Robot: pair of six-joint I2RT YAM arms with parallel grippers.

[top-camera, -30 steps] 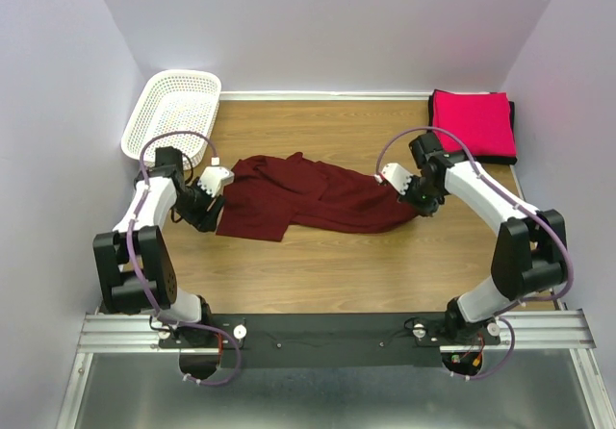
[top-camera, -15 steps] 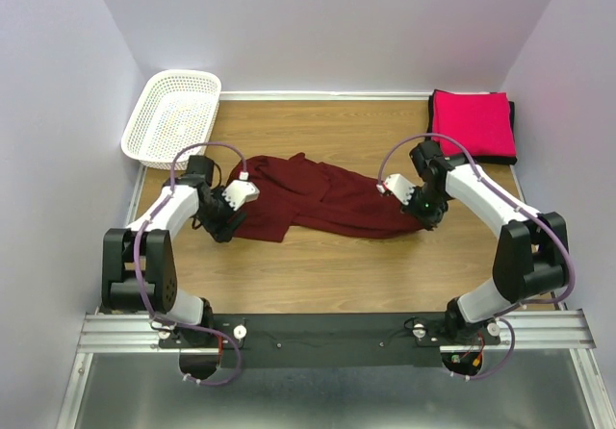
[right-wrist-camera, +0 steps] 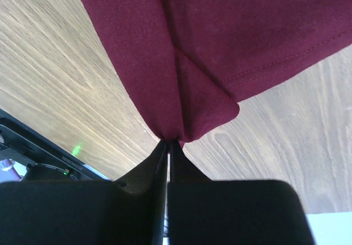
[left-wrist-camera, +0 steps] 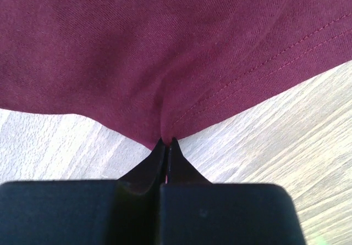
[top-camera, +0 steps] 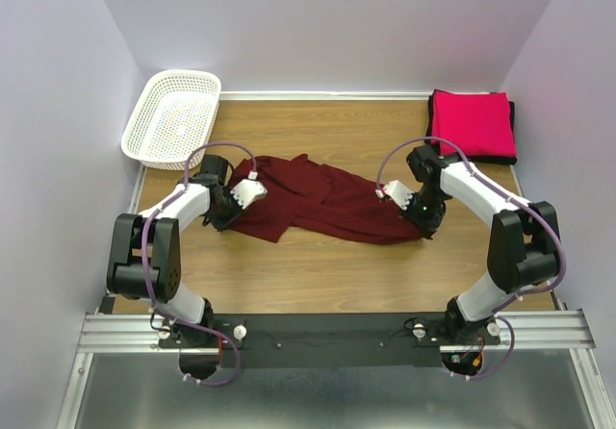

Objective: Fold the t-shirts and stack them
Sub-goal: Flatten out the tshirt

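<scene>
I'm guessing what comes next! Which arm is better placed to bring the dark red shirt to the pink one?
Probably the right. The right pincer pinches the maroon shirt at the end nearest the folded pink shirt; the left pincer grips the far end, by the basket.

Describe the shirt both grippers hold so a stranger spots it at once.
Look at the middle of the wooden table. The maroon shirt lies there crumpled, pinched by the left gripper and right gripper. Unlike the pink shirt folded in the far right corner, it is dark and unfolded.
</scene>
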